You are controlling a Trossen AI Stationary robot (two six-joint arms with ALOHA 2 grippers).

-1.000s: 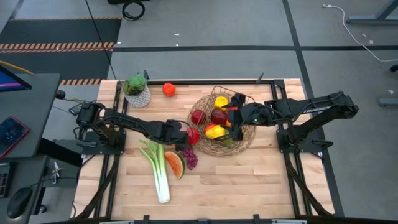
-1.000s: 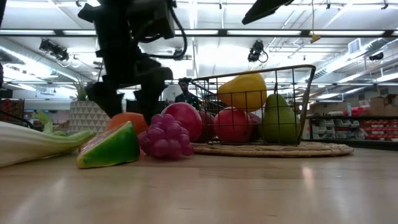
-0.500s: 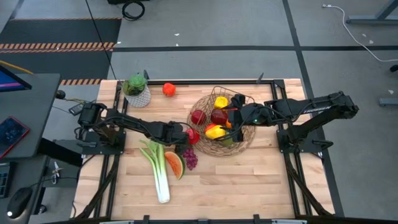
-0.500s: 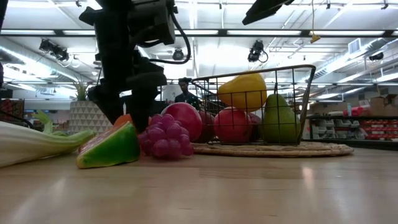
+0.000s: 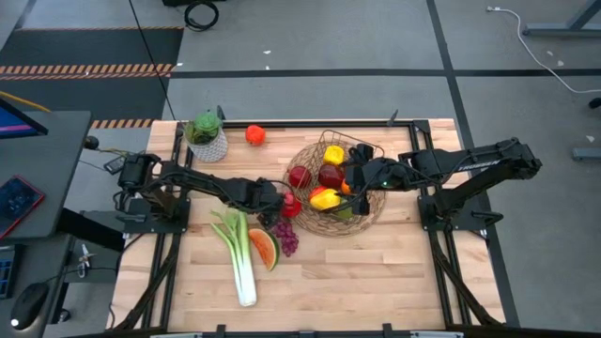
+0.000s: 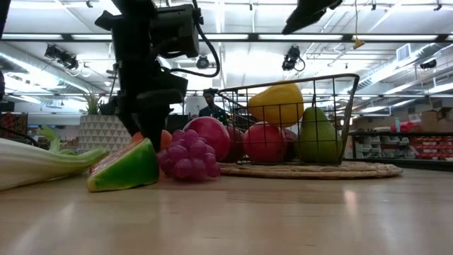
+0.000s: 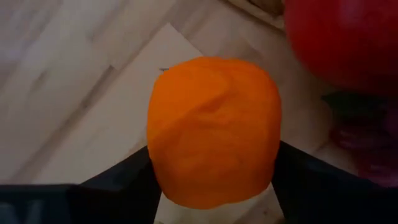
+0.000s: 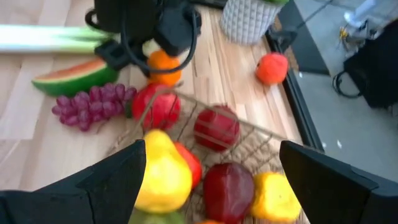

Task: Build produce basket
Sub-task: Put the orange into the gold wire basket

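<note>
Wooden desk (image 5: pixel 376 272) before us: our left gripper (image 7: pixel 211 186) has an orange (image 7: pixel 214 130) between its jaws, apparently pinched, beside the basket (image 5: pixel 371 202); right gripper (image 8: pixel 211 180) hovers spread above it.

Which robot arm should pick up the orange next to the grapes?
The left one. Its pincer already sits around the orange, a finger on each side. The right pincer hangs open above the basket, apart from the orange.
</note>
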